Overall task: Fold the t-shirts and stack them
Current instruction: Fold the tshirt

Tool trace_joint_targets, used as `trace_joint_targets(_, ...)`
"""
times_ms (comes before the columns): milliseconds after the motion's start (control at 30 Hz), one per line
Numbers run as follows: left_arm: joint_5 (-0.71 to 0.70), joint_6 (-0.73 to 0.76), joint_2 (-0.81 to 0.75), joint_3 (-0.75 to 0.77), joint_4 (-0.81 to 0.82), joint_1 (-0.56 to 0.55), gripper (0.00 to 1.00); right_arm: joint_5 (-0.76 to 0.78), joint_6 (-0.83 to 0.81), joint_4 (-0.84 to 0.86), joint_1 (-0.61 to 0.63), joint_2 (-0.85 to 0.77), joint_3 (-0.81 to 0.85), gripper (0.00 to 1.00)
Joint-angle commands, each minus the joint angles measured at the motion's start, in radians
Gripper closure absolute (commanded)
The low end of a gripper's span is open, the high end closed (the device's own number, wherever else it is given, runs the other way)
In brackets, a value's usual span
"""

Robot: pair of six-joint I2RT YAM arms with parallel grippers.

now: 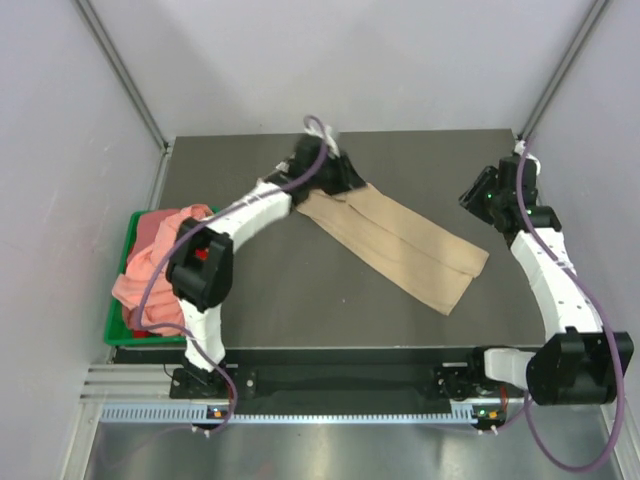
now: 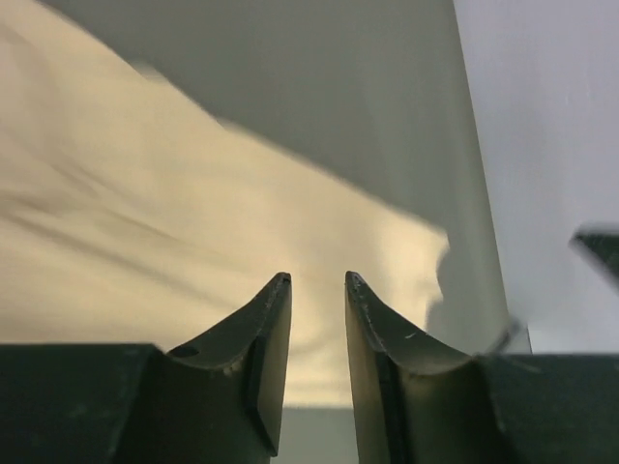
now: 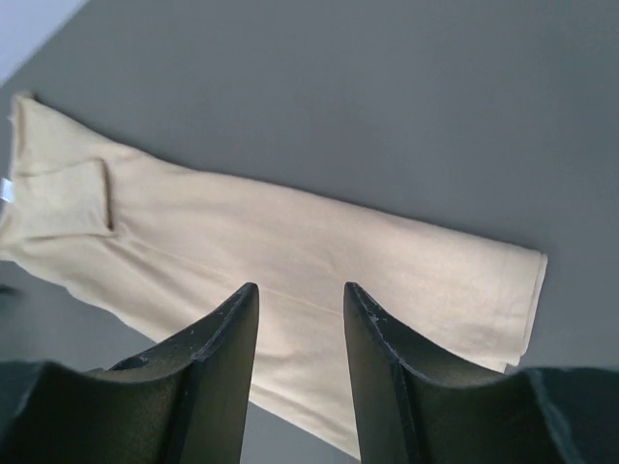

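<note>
**Tan shirt** point(image 1: 400, 245): lies flat on the tabletop point(image 1: 300, 310), folded into a long strip that runs diagonally from far-left to near-right.

**Left tool** point(image 2: 316, 280): sits over the strip's far-left end. Its fingers point(image 2: 266, 333) stand a narrow gap apart with nothing between them — released, tan cloth showing below. The wrist view is blurred, so contact between tips and cloth cannot be told.

**Right tool** point(image 3: 300, 288): hangs to the right of the strip, apart from it, fingers parted and empty. Its camera shows a folded flap point(image 3: 63, 198) and a sliver of white label point(image 3: 6, 189), cut off by the frame's left edge.

**Pink shirts** point(image 1: 150, 265): heaped in the green bin point(image 1: 118, 338) at the tabletop's left side, spilling over the rim. The left arm covers part of the heap — their number cannot be made out.
</note>
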Motion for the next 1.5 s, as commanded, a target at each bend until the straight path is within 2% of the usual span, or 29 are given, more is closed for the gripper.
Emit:
trace_joint_targets(0, 0.008, -0.064, -0.028, -0.092, 0.027, -0.190, 0.67, -0.011, -0.018, -0.049, -0.011, -0.075, 0.076, 0.59)
trace_joint_targets(67, 0.020, -0.105, -0.021, -0.141, 0.084, -0.251, 0.67, -0.022, -0.018, -0.057, -0.011, -0.099, 0.073, 0.58)
trace_joint_targets(200, -0.018, -0.171, 0.015, -0.142, 0.093, -0.423, 0.66, -0.011, -0.018, -0.094, -0.011, -0.126, 0.066, 0.59)
trace_joint_targets(400, -0.047, -0.181, 0.086, -0.146, 0.148, -0.563, 0.65, -0.005, -0.034, -0.127, -0.061, -0.181, 0.076, 0.59)
trace_joint_targets(533, 0.013, -0.216, 0.162, -0.108, 0.251, -0.591, 0.72, -0.011, -0.034, -0.127, -0.071, -0.233, 0.081, 0.59)
trace_joint_targets(633, 0.000, -0.205, 0.217, -0.047, 0.222, -0.618, 0.76, -0.013, -0.037, -0.129, -0.074, -0.245, 0.087, 0.59)
trace_joint_targets(900, 0.009, -0.201, 0.337, -0.001, 0.228, -0.630, 0.79, -0.023, -0.038, -0.115, -0.078, -0.253, 0.060, 0.59)
trace_joint_targets(1067, 0.013, -0.211, 0.346, -0.033, 0.239, -0.652, 0.80, -0.025, -0.044, -0.104, -0.080, -0.236, 0.052, 0.59)
trace_joint_targets(1467, -0.087, -0.207, 0.277, -0.160, 0.133, -0.693, 0.82, -0.029, -0.043, -0.091, -0.084, -0.219, 0.035, 0.59)
